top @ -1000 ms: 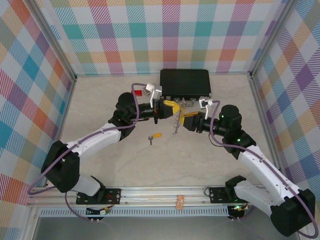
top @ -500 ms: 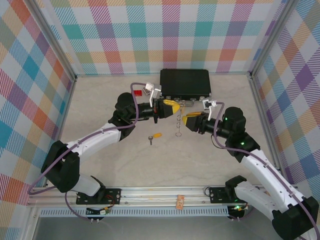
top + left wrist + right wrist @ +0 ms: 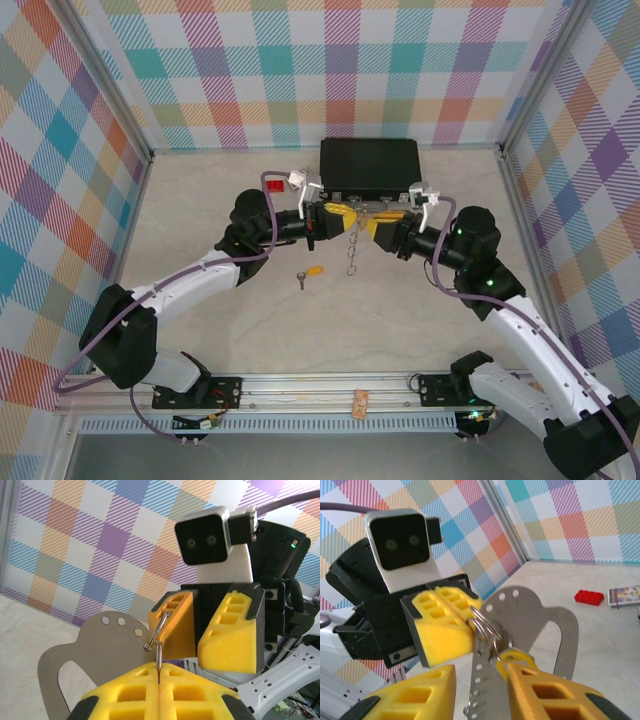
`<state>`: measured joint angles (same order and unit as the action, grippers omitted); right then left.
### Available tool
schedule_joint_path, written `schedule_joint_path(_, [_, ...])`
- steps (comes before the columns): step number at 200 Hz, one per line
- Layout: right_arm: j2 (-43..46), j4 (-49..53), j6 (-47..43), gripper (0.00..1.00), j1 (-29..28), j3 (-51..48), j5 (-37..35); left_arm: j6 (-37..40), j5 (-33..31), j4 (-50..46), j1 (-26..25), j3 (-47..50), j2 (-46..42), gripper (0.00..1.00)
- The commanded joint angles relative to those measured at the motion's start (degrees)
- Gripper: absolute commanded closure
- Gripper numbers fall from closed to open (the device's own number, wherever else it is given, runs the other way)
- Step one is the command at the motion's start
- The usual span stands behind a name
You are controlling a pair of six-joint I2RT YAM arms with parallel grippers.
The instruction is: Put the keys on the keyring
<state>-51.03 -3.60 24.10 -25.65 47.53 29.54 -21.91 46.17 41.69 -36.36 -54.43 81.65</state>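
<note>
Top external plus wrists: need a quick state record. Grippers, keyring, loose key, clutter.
left gripper: shut on the keyring's thin wire loop, off the table
right gripper: jaws apart, tips right at the keyring, facing the left gripper
keyring: held up between the two grippers, grey plate upright, short chain hanging below
orange-headed key: lying loose on the table, nearer the grippers than the bases, not on the ring
black case: far side of the table, behind the grippers
red block: on the table, left of the case
</note>
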Motion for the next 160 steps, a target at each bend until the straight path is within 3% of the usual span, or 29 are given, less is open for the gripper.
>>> schedule_joint_path(1, [-2.35, -3.13, -0.31, 0.71, -0.37, 3.3, 3.64, 2.11, -0.08, 0.64, -0.2, 0.41, -2.47, 1.0])
schedule_joint_path(56, [-7.36, -4.82, 3.49, 0.69, -0.37, 5.12, 6.43, 3.18, -0.09, -1.21, -0.19, 0.78, -4.0, 1.0])
schedule_joint_path(160, [-4.87, -5.57, 6.07, 0.64, 0.01, 3.6, 6.94, 5.14, -3.7, -2.68, -0.12, 2.22, -5.53, 1.0])
